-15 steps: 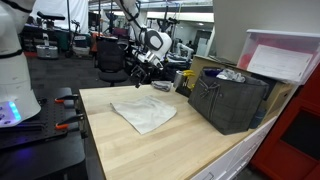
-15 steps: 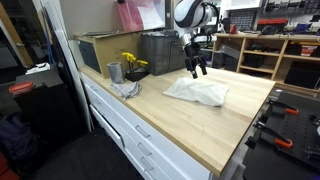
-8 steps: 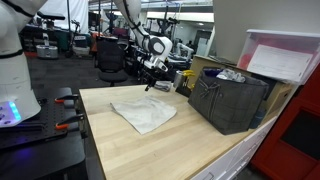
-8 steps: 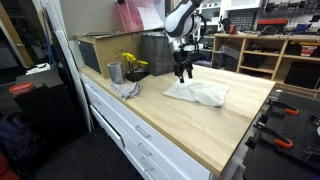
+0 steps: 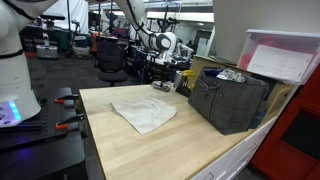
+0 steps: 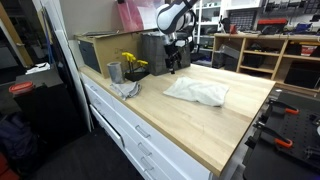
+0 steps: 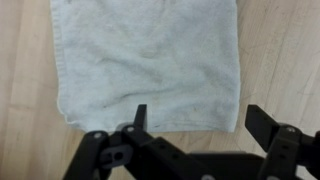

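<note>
A white folded towel lies flat on the light wooden tabletop; it shows in both exterior views. My gripper hangs in the air above the towel's near edge, jaws wide apart and empty. In the exterior views the gripper is raised above the table's far side, between the towel and the grey bin, touching nothing.
A dark grey bin holding cloth stands on the table beside a wall. A metal cup, yellow flowers and a crumpled grey cloth sit near the table's end. White drawers run below the front edge.
The gripper has moved toward the bin side of the table. Its jaws stayed open. The towel has not moved.
</note>
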`<state>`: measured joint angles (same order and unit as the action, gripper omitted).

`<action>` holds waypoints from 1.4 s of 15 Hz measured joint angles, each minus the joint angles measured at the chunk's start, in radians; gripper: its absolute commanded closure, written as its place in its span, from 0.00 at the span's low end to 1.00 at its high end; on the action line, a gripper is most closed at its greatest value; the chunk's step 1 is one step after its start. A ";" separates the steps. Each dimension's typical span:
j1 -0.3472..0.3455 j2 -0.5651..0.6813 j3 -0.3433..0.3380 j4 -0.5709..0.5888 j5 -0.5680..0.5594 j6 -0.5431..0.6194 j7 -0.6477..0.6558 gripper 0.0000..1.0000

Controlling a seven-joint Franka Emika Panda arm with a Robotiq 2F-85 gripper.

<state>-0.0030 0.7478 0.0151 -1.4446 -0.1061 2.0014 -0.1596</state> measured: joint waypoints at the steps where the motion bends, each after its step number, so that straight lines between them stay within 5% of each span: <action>1: -0.001 0.000 -0.001 0.007 -0.009 0.002 -0.013 0.00; 9: -0.040 0.063 0.059 -0.003 0.052 0.085 -0.155 0.00; 21: -0.002 0.172 0.094 0.079 0.044 0.083 -0.251 0.00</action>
<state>-0.0052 0.9201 0.1094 -1.3652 -0.0625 2.0848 -0.4104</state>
